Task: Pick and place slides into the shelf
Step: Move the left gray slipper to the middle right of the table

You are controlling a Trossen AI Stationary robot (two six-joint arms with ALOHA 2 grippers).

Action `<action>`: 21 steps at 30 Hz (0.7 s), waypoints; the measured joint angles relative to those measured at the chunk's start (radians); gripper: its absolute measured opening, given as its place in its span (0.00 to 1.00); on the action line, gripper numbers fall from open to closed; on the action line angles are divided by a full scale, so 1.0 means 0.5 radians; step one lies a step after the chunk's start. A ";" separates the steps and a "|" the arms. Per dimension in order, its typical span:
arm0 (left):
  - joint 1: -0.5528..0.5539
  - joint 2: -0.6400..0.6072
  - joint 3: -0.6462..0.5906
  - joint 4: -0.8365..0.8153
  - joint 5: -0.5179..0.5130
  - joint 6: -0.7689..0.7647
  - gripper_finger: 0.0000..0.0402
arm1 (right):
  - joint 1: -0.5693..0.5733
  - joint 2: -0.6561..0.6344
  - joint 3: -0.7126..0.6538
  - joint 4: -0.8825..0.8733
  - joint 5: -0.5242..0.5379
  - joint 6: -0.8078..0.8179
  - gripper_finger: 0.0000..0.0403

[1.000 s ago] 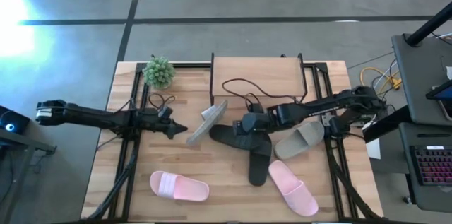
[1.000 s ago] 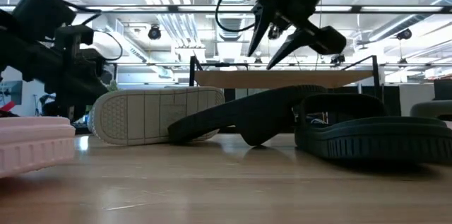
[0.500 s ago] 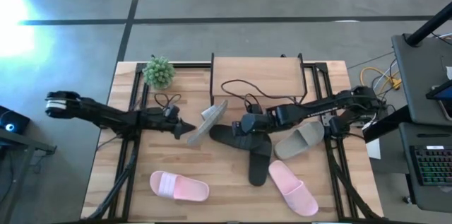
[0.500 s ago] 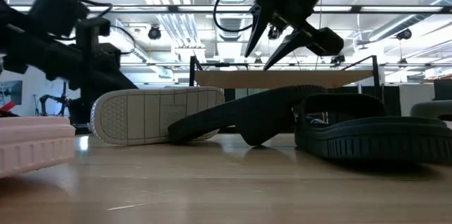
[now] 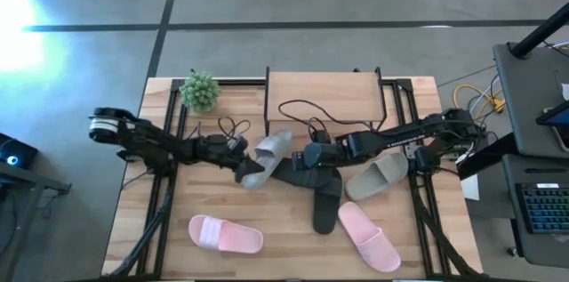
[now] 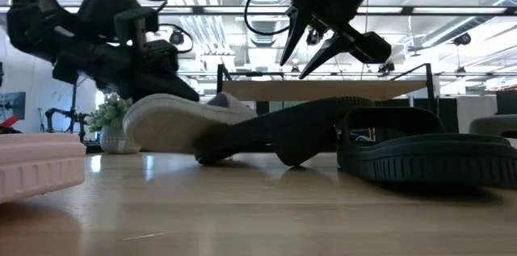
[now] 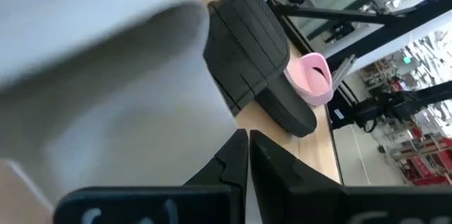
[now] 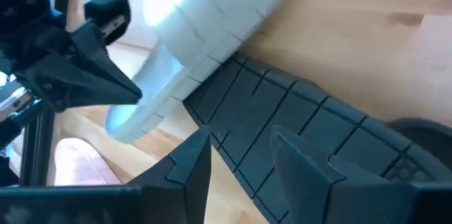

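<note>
The left gripper (image 5: 242, 165), fingers pinched together, is pressed against the pale grey slide (image 5: 267, 157), which is propped on a black slide (image 5: 298, 175) at six o'clock of the shelf (image 5: 324, 95). The right gripper (image 5: 298, 159), jaws parted, is held above the black slide.

On the wooden desk (image 6: 258, 216), a pale grey-white slide sandal (image 6: 174, 123) leans on an upturned black slide sandal (image 6: 299, 131) beneath the open right tool (image 6: 311, 52).
</note>
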 joint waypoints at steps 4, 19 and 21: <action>-0.036 0.144 0.104 0.003 -0.005 0.004 0.00 | -0.001 0.000 0.000 0.009 -0.003 -0.199 0.37; -0.188 -0.388 0.227 -0.545 -0.155 0.021 0.00 | 0.069 0.022 0.000 0.389 0.072 -1.684 0.40; -0.225 -0.542 0.227 -0.923 -0.274 0.061 0.00 | 0.067 0.047 -0.001 0.400 0.164 -1.756 0.40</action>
